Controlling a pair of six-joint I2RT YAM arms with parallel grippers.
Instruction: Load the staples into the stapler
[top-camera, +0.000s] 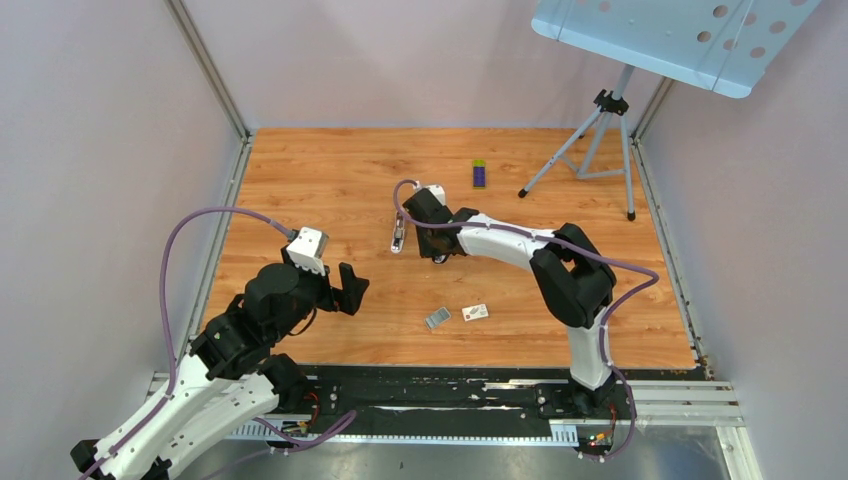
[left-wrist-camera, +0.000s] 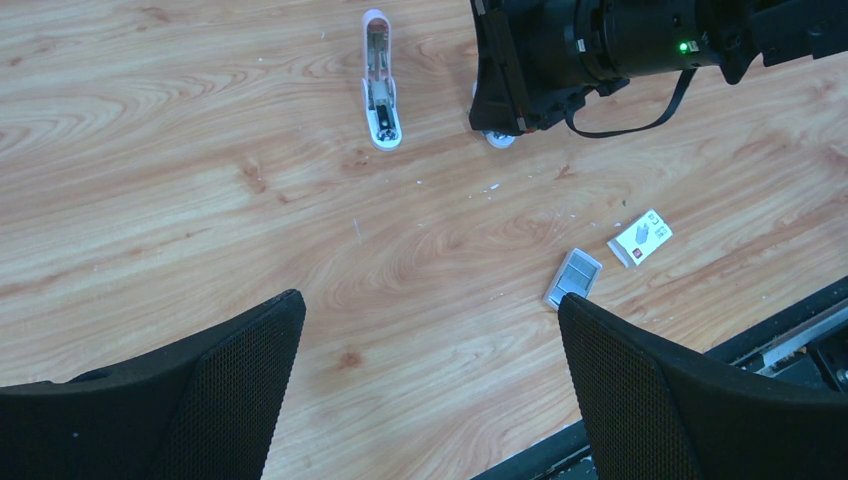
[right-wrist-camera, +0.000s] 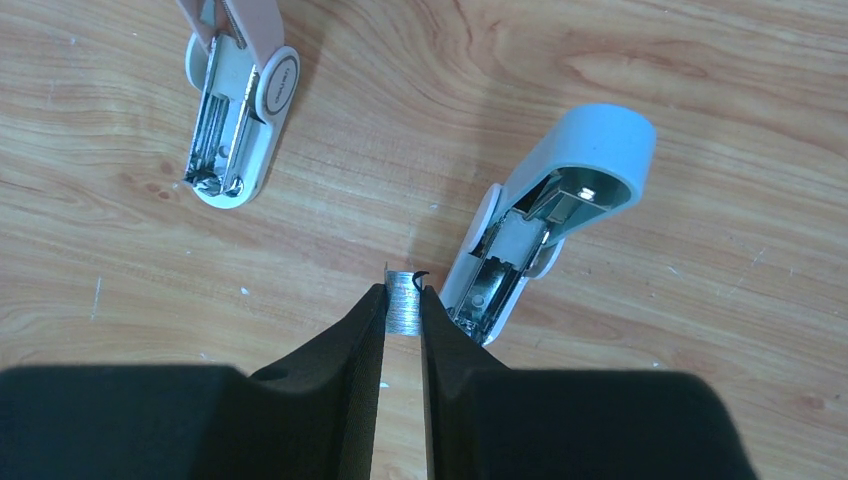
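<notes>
L hand (left-wrist-camera: 430, 302) nearest: fingers spread wide, nothing btw them, above wooden desk (left-wrist-camera: 150, 200). Just past it, flat grey ridged staple block (left-wrist-camera: 574, 277) lies on desk, small white printed card (left-wrist-camera: 640, 238) beside it, print unreadable. Further out, R hand (right-wrist-camera: 403, 312) pinches short silver staple strip (right-wrist-camera: 402, 288), just beside open light-blue plastic stapler (right-wrist-camera: 545, 225), which is mostly hidden under R hand from top cam. Open pink-white stapler (right-wrist-camera: 235, 120) nearby, far end cut off. Purple-green box (top-camera: 479, 174) farthest.

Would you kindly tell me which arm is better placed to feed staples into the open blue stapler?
Right. The right claw is shut on a staple strip, right beside the open blue stapler. The left claw hangs open and empty, farther back from it.
</notes>
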